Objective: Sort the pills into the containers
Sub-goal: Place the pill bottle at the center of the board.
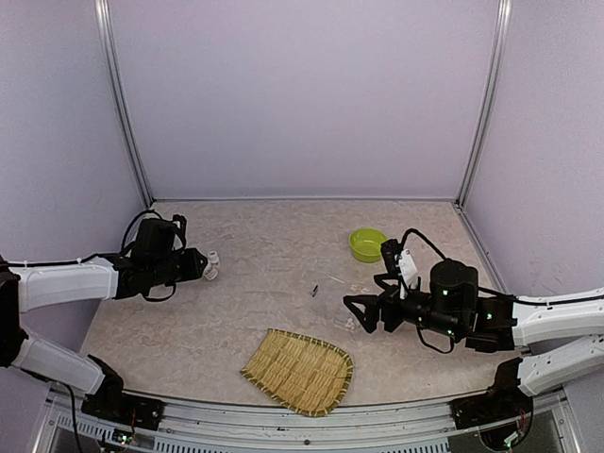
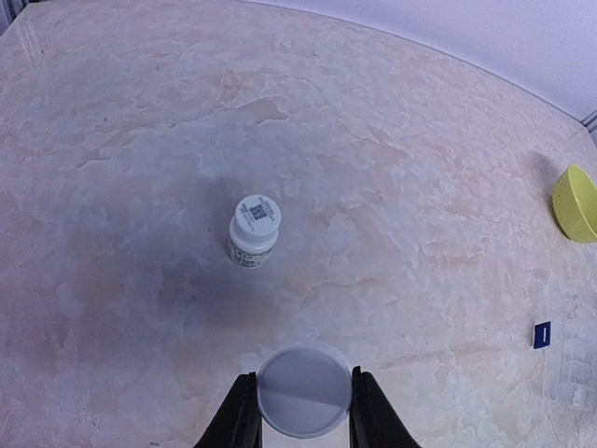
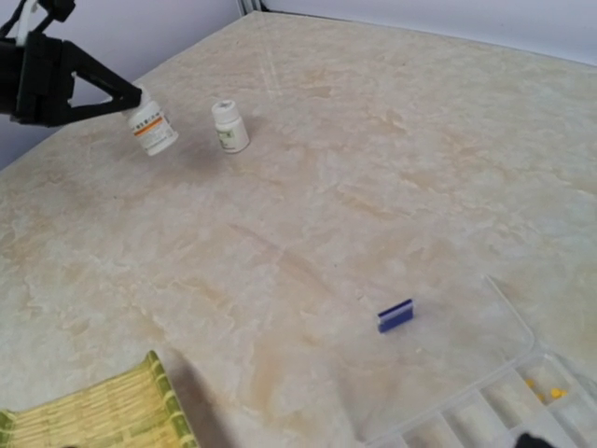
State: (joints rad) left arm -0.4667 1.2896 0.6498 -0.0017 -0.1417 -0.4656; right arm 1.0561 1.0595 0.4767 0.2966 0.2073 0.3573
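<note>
My left gripper (image 1: 201,267) is shut on a small white pill bottle (image 2: 304,397) with an orange label (image 3: 152,129), held tilted just above the table; its round white end faces the left wrist camera. A second white bottle (image 2: 254,231) stands upright a little ahead of it. The clear organiser box (image 3: 504,397) lies with its lid open flat, a blue mark (image 3: 395,315) on the lid. A few yellow pills (image 3: 546,394) lie in one compartment. My right gripper (image 1: 349,314) stands open beside the box with nothing between its fingers, whose tips just show at the bottom edge of the right wrist view.
A lime-green bowl (image 1: 367,244) sits behind the organiser. A woven bamboo tray (image 1: 300,370) lies at the near edge between the arms. Plain walls close in the table on three sides.
</note>
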